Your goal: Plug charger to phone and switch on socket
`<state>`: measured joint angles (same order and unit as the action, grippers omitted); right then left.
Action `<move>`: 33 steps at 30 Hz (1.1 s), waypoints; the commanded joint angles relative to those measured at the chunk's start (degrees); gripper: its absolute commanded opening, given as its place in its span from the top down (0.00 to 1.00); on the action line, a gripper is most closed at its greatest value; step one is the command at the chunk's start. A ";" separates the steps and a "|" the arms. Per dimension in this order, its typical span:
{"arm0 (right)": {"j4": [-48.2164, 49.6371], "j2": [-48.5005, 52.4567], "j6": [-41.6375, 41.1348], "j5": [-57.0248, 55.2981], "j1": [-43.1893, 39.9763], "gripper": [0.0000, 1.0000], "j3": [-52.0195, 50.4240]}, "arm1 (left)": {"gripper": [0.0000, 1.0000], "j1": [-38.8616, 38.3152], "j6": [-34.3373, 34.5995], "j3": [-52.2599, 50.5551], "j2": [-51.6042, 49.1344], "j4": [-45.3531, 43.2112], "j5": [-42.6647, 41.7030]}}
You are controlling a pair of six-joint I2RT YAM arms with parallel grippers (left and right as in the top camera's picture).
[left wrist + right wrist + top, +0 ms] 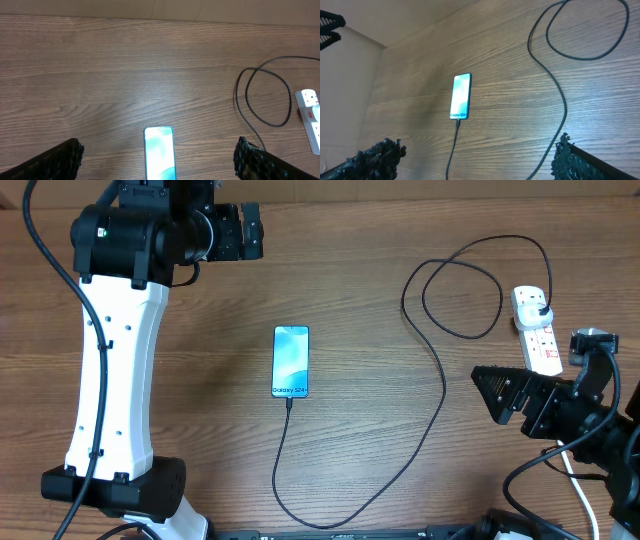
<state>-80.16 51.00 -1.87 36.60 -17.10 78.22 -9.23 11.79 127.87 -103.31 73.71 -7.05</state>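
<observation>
The phone [291, 361] lies flat mid-table, screen lit teal, its "Galaxy" end toward me. It also shows in the left wrist view [160, 152] and the right wrist view [461, 96]. The charger cable [440, 395] runs from the phone's near end, loops right, and its white plug [541, 311] sits in the white power strip [537, 330], also seen in the left wrist view [311, 117]. The connector tip [458, 121] is in the phone. My left gripper [248, 232] is open, far back left, high above the phone. My right gripper [500, 392] is open, left of the strip.
The cable forms a loop [462, 295] at the back right. The strip's thick white cord [578, 485] runs toward the front right under my right arm. The left arm's white base [110, 400] stands at the left.
</observation>
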 commanded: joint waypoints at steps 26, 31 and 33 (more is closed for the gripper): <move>53.16 -27.54 2.19 -25.62 23.54 0.00 -36.83 | 0.00 0.20 -0.42 0.15 -0.46 -0.22 -0.24; 64.83 -35.17 2.16 -25.62 23.54 0.00 -49.22 | 0.00 0.20 -0.42 0.15 -0.46 -0.22 -0.24; 67.89 -38.42 2.16 -25.62 23.54 0.00 -54.34 | 0.00 0.20 -0.42 0.15 -0.46 -0.22 -0.24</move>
<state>-14.09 15.77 0.23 11.88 6.09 28.25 -9.23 11.79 127.87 -103.31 73.73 -7.05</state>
